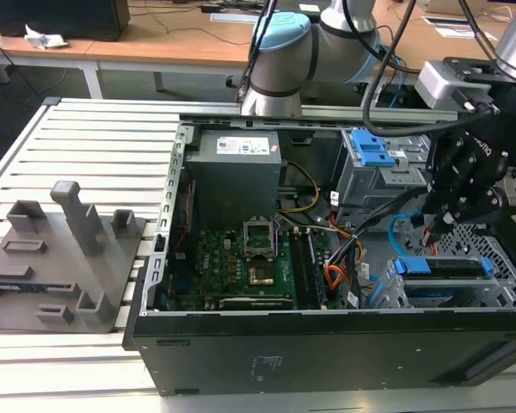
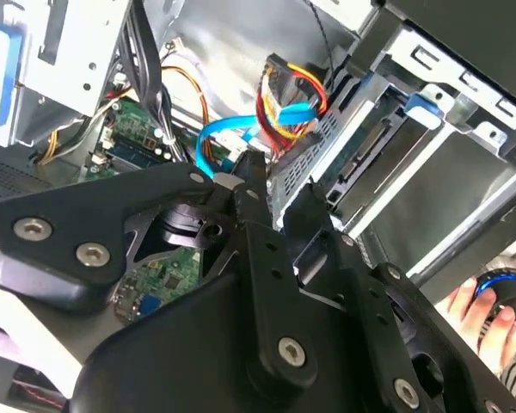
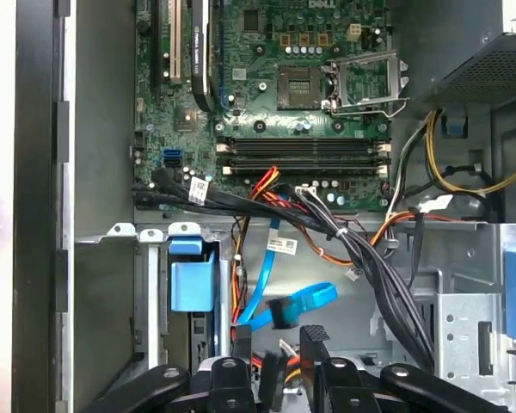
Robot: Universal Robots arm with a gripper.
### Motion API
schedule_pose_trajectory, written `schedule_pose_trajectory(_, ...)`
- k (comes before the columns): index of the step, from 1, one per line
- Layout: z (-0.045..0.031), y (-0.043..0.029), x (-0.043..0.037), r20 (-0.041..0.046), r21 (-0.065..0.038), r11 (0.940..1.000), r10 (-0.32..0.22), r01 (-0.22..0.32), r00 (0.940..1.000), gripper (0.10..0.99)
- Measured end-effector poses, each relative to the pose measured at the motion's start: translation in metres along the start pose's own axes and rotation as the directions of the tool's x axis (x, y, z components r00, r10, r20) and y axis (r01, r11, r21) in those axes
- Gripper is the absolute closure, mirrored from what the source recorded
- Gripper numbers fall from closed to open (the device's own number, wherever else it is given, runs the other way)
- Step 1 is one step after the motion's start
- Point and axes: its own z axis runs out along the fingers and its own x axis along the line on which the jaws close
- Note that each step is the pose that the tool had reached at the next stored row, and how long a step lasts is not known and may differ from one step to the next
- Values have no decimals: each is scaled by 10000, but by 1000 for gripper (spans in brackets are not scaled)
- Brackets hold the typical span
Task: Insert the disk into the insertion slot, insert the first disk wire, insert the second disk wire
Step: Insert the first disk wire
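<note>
Snagging of the slim light blue looped cable is risked if the black claw, open and empty beside it, is closed off-centre.

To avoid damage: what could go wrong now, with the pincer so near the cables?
The pincer sits beside the light blue cable and the red-yellow wire bundle; it may snag or pull the wrong one. A person's hand seems near the pincer in the second wrist view and might be struck.
</note>
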Motion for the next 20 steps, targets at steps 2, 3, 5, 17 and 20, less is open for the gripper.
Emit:
schedule_pose_trajectory(2, -3, -60, -1, -3, -19, 10000, 27, -27, 10000, 725)
schedule_pose_trajectory(3, -2, -88, -2, -2, -25, 10000, 50, -50, 10000, 725)
schedule_pose_trajectory(5, 6, -130, -3, 1, -39, 10000, 87, -87, 10000, 725)
schedule_pose_trajectory(17, 49, -158, 14, -98, -49, 9999, 162, -162, 9998, 910)
schedule_pose_trajectory(20, 49, -158, 14, -104, -48, 9999, 162, -163, 9998, 914)
